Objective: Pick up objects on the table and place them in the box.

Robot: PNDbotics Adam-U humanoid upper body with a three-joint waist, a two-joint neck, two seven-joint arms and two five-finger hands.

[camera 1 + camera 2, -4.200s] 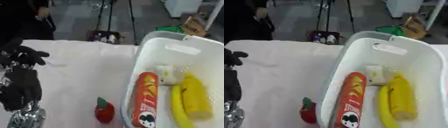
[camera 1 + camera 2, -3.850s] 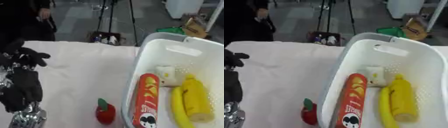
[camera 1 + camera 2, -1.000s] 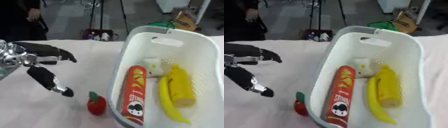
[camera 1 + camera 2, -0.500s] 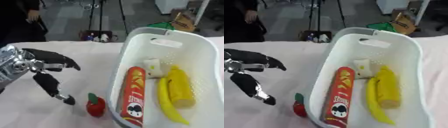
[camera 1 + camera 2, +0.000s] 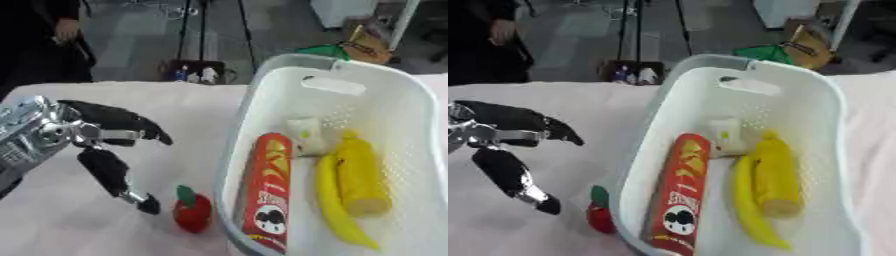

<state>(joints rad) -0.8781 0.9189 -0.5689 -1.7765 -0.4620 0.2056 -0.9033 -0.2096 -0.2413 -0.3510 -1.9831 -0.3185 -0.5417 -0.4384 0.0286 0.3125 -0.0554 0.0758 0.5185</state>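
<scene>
Now: left robot hand (image 5: 103,142) over tabletop (image 5: 188,107) left side, fingers spread, thumb hanging down, holding nothing. Thumb tip just left of red apple-like thing (image 5: 192,212) near tabletop front edge, beside box wall. White box (image 5: 267,85) at right holds red tube can (image 5: 267,187), pale small item (image 5: 304,135), banana (image 5: 337,210), yellow corn-like piece (image 5: 360,175).

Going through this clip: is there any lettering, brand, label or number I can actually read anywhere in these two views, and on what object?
Text can be read on the red can.
Red chip can in the white basket: yellow markings and a round face-like logo near its bottom end, lettering reads "Pringles".
Small pale box behind it: a yellowish patch, no legible words.
Banana, yellow corn cob, red apple-like toy: no markings seen.
</scene>
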